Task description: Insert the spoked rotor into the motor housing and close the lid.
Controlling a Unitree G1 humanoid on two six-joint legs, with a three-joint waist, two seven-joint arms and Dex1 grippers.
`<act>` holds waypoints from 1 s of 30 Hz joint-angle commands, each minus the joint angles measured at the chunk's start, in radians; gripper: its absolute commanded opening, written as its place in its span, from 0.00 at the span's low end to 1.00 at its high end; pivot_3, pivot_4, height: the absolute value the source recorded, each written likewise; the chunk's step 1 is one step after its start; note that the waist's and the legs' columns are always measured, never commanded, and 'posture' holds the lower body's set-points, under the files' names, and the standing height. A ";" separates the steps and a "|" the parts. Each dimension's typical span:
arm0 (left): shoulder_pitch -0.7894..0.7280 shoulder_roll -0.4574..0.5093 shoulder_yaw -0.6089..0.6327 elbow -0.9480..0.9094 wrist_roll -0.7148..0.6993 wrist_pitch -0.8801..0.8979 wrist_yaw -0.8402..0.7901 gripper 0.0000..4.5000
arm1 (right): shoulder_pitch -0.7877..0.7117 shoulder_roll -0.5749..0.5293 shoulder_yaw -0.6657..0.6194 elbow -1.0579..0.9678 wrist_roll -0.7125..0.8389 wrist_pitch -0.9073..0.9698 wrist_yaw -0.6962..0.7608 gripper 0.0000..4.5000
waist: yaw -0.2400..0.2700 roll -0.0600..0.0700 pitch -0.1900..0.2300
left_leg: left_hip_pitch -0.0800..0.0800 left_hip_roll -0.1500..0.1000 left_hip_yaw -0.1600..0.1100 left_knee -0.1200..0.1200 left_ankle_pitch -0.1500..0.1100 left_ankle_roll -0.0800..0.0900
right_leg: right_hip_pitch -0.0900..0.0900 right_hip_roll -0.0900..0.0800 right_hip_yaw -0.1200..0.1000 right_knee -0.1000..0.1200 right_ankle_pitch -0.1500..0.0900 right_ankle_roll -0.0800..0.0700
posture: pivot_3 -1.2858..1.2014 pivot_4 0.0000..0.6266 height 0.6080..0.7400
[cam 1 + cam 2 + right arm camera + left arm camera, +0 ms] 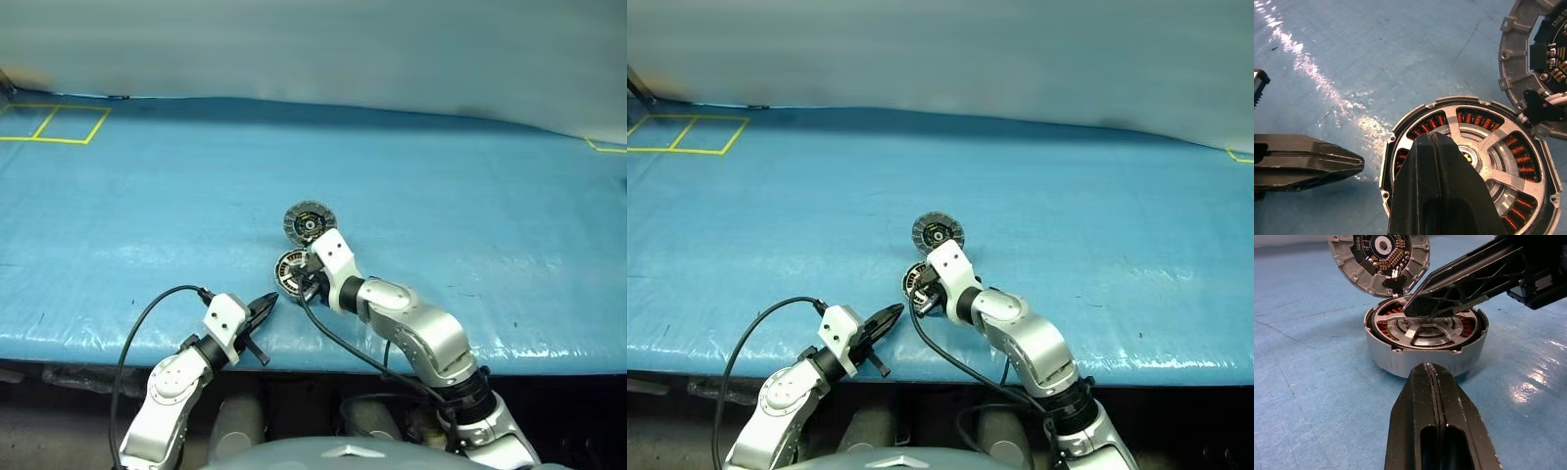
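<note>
Blue table (147,196), right claw (1437,147) closed, hiding part of spoked rotor (1498,142) seated in motor housing (1400,364), lid (1347,257) cut off, left claw (1432,377) closed

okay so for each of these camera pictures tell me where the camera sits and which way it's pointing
Head views: stereo pair looking forward and down over the blue table; both arms show.
Left wrist view: low, level with the motor housing, its shut left pincer in front.
Right wrist view: above the housing, looking down past the shut right pincer onto the spoked rotor.
Shared: housing and open lid; each wrist view shows the other pincer.
</note>
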 commanded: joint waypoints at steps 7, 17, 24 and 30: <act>-0.005 -0.004 -0.009 -0.018 0.001 -0.016 -0.002 0.00 | -0.402 -0.255 0.039 0.079 -0.136 0.139 0.035 0.01 | -0.002 0.002 0.001 | 0.000 0.000 0.000 0.000 0.000 0.000 | -0.001 -0.001 0.000 0.000 0.001 -0.002 | 0.52 0.24 1.00; 0.021 -0.012 -0.019 -0.027 0.019 -0.034 0.026 0.00 | -0.572 -0.164 0.072 0.533 -0.243 -0.173 0.113 0.01 | -0.004 0.002 0.001 | -0.004 0.000 0.003 -0.003 0.000 0.001 | -0.001 0.001 0.001 0.000 0.004 0.004 | 0.52 0.24 1.00; 0.029 -0.012 -0.020 -0.032 0.020 -0.036 0.038 0.00 | -0.595 -0.131 -0.013 0.637 -0.134 -0.246 0.343 0.01 | 0.001 0.003 0.002 | -0.004 0.000 0.003 -0.003 0.000 0.001 | -0.001 0.001 0.001 0.000 0.005 0.005 | 0.52 0.24 1.00; 0.029 -0.009 -0.022 -0.029 0.018 -0.037 0.041 0.00 | -0.538 -0.181 -0.001 0.528 -0.072 -0.153 0.487 0.01 | 0.004 0.003 0.002 | -0.004 0.000 0.003 -0.002 0.000 0.001 | -0.001 0.001 0.001 0.000 0.005 0.005 | 0.52 0.24 1.00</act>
